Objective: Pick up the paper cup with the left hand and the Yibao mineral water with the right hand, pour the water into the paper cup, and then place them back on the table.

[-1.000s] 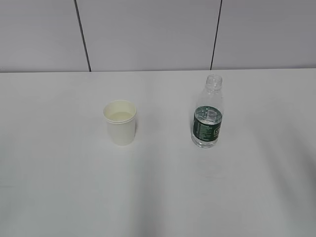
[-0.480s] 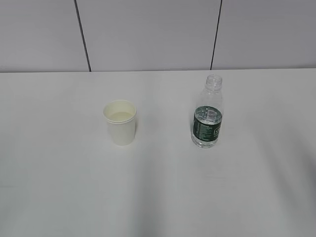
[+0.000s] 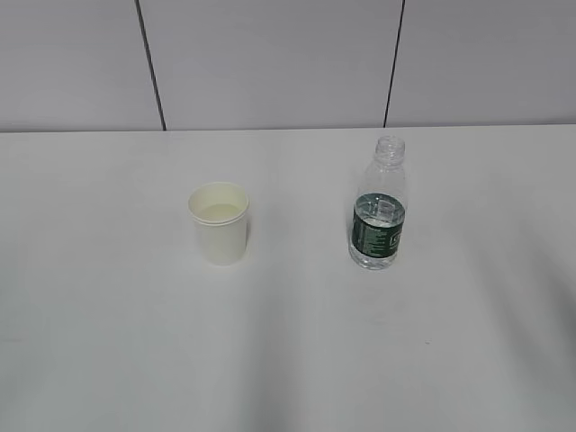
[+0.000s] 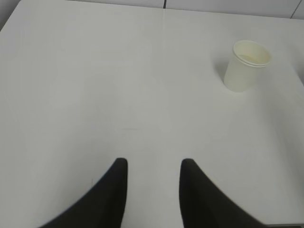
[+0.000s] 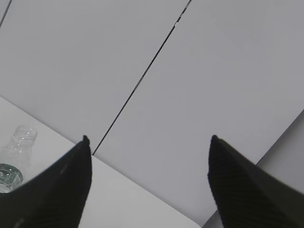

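Compared against a second ago and found basically zero movement. Same spot for the cup (image 3: 220, 223), same spot for the bottle (image 3: 378, 207), both upright on the tabletop (image 3: 288, 351) and well apart, with no arm anywhere in the exterior view. Reads as a pause rather than a step in progress. Can't honestly call whether that's before the pickup or after the put-down. Looks like a faint level line inside the cup and water only about up to the green label in the bottle, so possibly poured already, but wouldn't bet on it.

Now for what the wrist cams add. From the left hand (image 4: 153, 164): jaws spread apart, nothing between them, hanging over bare tabletop with the cup (image 4: 247, 66) way off toward the upper right of that view. Not lined up on it at all. From the right hand (image 5: 149, 140): jaws wide apart too, empty, pointed mostly at the grey wall (image 5: 199, 71) rather than down at the work. Only catches the bottle (image 5: 14, 159) in the lower left corner, neck and a bit of water.

So: learned the layout from the exterior view, learned the released jaws only from the wrist views. If still to do, would need a good swing in toward each item first.
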